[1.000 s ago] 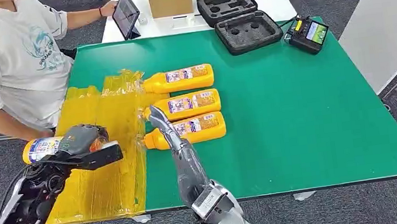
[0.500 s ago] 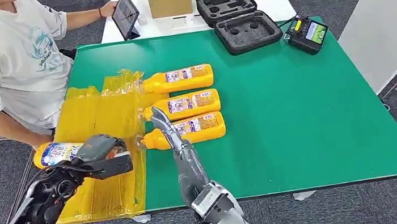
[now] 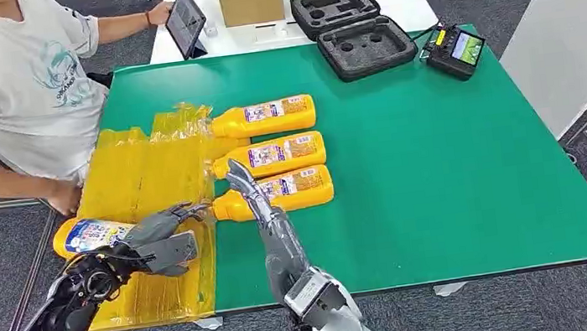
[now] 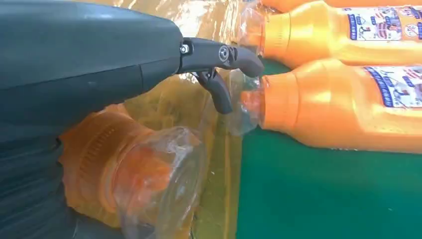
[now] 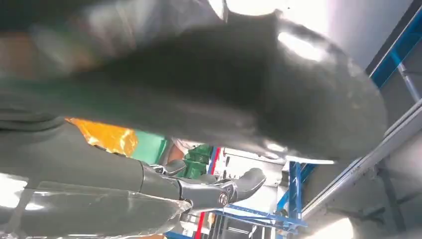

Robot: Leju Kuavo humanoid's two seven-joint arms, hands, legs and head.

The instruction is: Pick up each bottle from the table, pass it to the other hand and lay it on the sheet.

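The left hand (image 3: 159,237), fingers spread and released, rests over an orange plastic bottle (image 3: 92,234) lying on the crinkled yellow sheet (image 3: 143,171) at its near left. The right hand (image 3: 243,184) extends flat and empty above three glossy labelled bottles (image 3: 276,152) on the green tabletop (image 3: 442,164).

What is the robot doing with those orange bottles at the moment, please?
The robot's left hand is opening over an orange bottle that lies on the yellow sheet at the near left of the green table. Its fingers are spread. Its right hand is open, above the three bottles lying side by side on the table beside the sheet. A person sits at the far left.
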